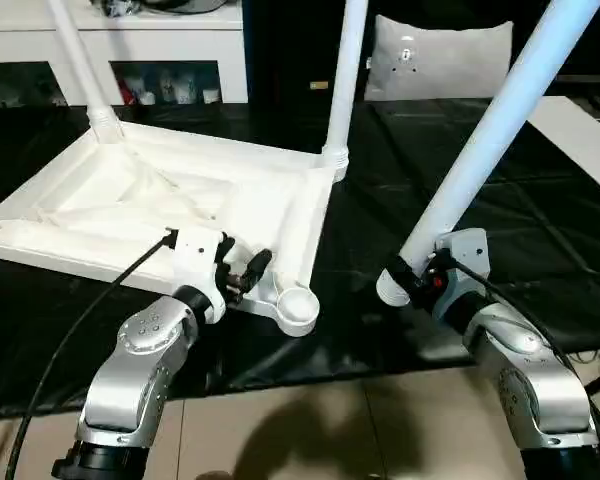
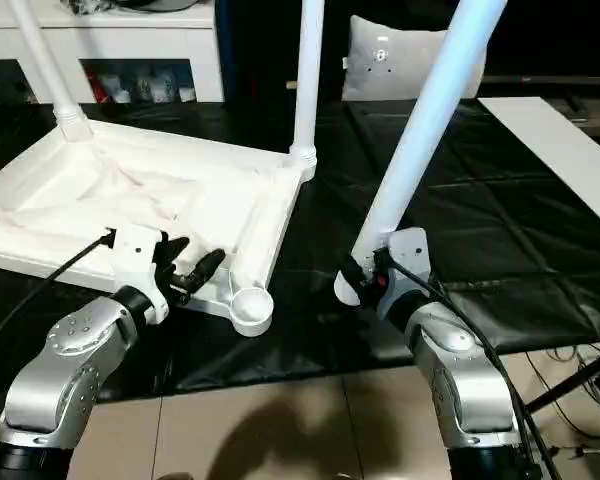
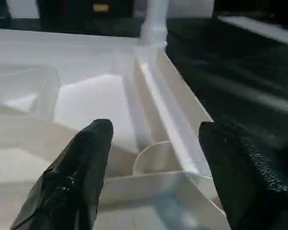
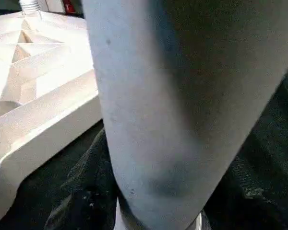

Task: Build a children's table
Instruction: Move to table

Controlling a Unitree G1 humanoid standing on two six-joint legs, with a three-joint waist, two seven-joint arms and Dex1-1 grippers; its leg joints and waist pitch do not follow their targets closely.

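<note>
Looking over the scene, I read no brand, label or writing on any part. Count: one white table top (image 1: 150,200), lying ribbed underside up on the black tabletop (image 1: 400,200); three white legs seen. Two legs stand upright in the top's far corner sockets, one (image 1: 80,55) beyond my left gripper (image 1: 242,272), the other (image 1: 342,80) further ahead and toward my right side. The third leg (image 1: 490,130) is pinched near its thick end by my right gripper (image 1: 412,275) and slants up and away from it. The left gripper's fingers (image 3: 86,163) are spread, holding nothing, just over the top's near edge. One empty round socket (image 1: 298,305) sits just beside it, between the two grippers. One grey cushion (image 1: 445,55) lies far beyond the right gripper.
</note>
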